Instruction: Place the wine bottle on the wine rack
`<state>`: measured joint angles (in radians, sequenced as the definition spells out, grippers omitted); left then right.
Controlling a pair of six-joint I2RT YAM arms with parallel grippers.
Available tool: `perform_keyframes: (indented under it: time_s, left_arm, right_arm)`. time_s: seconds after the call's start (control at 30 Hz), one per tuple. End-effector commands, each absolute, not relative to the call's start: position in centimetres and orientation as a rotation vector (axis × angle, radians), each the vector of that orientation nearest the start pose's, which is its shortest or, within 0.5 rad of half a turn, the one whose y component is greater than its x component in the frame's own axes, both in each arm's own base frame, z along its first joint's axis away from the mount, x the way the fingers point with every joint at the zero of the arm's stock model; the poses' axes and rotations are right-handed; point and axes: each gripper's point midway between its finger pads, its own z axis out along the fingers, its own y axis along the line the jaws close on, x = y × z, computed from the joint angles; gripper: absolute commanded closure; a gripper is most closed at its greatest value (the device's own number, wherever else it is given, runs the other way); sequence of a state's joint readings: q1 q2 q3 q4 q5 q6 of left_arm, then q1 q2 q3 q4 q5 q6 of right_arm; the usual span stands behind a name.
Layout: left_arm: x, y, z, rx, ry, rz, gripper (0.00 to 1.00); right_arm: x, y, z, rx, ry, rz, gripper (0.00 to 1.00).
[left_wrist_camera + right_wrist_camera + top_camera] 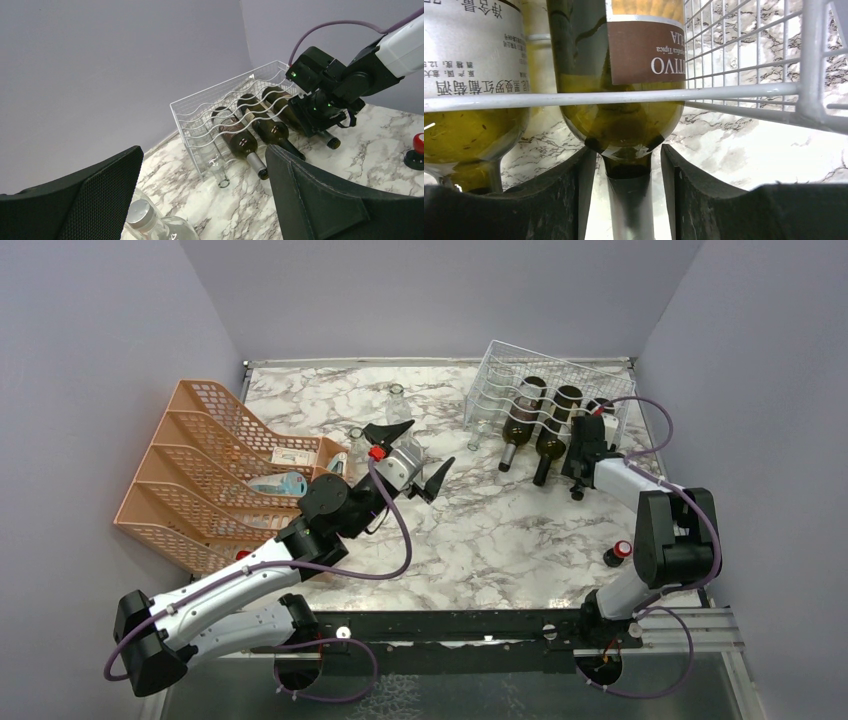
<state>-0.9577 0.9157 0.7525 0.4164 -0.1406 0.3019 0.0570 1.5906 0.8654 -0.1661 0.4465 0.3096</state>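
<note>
One wine bottle (pixel 634 75) lies in wine rack (pixel 505 365), neck nearward; right gripper (pixel 629 200) slackly straddles neck, left gripper (pixel 425 447) agape.

Left hand (pixel 430 443) spread wide, right hand (pixel 629 167) parted

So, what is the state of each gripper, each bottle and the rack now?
left gripper: open wide, empty.
right gripper: open, fingers on either side of a bottle neck, small gaps showing.
wine rack: partly filled, with bottles lying in its lower row.
brown-label wine bottle: lying in the wine rack, neck sticking out.
clear bottle by the left gripper: silver cap on.
</note>
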Motion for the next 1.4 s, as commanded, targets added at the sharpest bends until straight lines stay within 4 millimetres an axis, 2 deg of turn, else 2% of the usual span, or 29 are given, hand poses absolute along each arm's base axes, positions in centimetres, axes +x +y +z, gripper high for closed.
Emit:
perform_keyframes:
  time_s: [0.0,0.23,0.47,0.7,0.83,0.97,1.13,1.23,1.37]
  left_arm:
    - [24.0,-27.0,38.1,0.634,1.165,-0.475,0.01]
    - [24.8,-26.5,38.0,0.578,1.241,-0.456,0.01]
    - [26.2,-25.1,37.6,0.459,1.371,-0.409,0.01]
    - [26.3,-23.5,37.7,0.360,1.448,-0.409,0.01]
    - [25.7,-23.3,37.4,0.380,1.457,-0.433,0.01]
    - [25.7,-23.2,35.4,0.425,1.515,-0.393,0.01]
    - [25.3,-21.7,33.3,0.409,1.580,-0.352,0.01]
    - [25.2,-19.9,34.0,0.386,1.569,-0.292,0.01]
    - [24.8,-17.3,36.6,0.346,1.519,-0.221,0.01]
  right_arm:
    - [37.7,-5.1,6.7,0.535,2.269,-0.400,0.46]
    - [36.5,-3.7,9.0,0.602,2.263,-0.278,0.43]
    - [35.4,-0.9,13.1,0.511,2.250,-0.061,0.43]
    - [34.5,3.9,17.1,0.243,2.225,0.247,0.43]
    - [33.8,6.8,19.5,0.109,2.172,0.435,0.45]
    - [32.9,9.8,20.6,-0.004,2.162,0.611,0.48]
    - [31.6,13.6,21.4,-0.108,2.132,0.719,0.48]
    - [31.2,16.5,21.7,-0.169,2.123,0.752,0.48]
    - [31.1,20.5,23.0,-0.233,2.086,0.793,0.48]
